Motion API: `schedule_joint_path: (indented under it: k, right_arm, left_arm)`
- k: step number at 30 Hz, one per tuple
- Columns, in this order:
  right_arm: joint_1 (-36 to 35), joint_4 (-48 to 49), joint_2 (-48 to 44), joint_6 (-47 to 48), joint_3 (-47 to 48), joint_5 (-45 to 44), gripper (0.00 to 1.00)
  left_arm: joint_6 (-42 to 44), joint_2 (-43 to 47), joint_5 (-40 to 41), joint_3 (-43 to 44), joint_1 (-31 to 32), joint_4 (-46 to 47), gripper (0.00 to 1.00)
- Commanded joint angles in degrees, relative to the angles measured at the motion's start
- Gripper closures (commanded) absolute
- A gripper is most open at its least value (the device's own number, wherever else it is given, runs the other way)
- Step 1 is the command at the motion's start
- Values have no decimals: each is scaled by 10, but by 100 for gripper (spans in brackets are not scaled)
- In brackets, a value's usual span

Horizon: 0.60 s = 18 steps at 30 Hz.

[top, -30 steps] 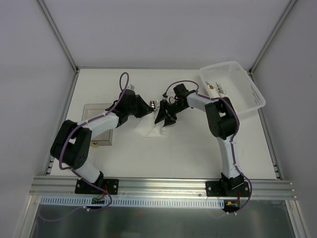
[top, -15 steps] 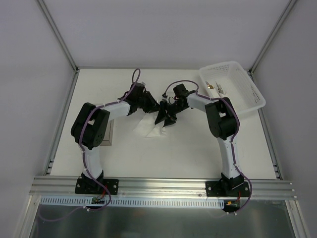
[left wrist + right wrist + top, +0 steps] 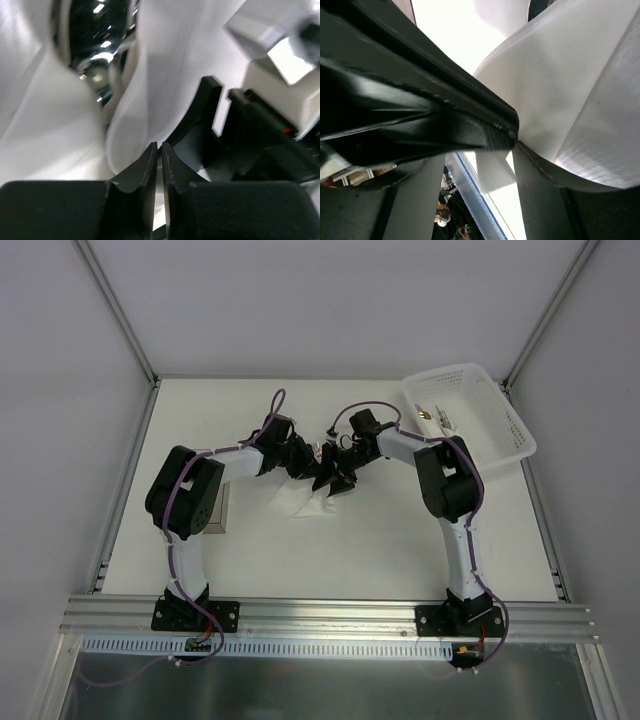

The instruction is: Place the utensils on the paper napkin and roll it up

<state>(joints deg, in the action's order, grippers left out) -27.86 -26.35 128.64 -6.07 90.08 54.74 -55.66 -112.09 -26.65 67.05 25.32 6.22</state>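
Two risks from this position.

Left fingers (image 3: 148,167): closed to a hairline slit with white paper showing in it. You look to be pinching a fold of the thin white paper napkin (image 3: 165,75).

Right fingers (image 3: 420,115): the paper bulges hard against them. You cannot tell whether they clamp it or only brace it.

The napkin lies bunched and part rolled on the off-white counter (image 3: 400,540). It sits under and between both sets of fingers, and a loose corner spreads out on their near side.

Shiny silver metal spoon (image 3: 95,35): the bowl sits just beyond the left fingertips, with paper on either side of it.

Risk one is a tear. The sheet is thin, and the two sets of fingers almost touch. If you pull the left pinch while the right side pins the roll, the paper will likely rip at the pinch.

Risk two is losing the spoon. The wrap looks slack around the bowl, so a tilt or a quick tug could slide the metal out of the open end. A collision is also possible at this spacing.
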Motion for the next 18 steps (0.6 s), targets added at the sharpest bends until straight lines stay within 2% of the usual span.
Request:
schedule_joint_path:
  k: [1,14,18]
  right_arm:
    - [-6,-17,-16,24,-15,-45,39]
    - [-7,-20,-24,27,-13,-39,40]
    - [-9,-20,-33,36,-13,-46,54]
  left_arm:
    - [28,43,-16,-27,-13,-28,92]
    - [71,77,-12,-45,-23,-59,97]
    - [76,84,0,-46,-26,-72,96]
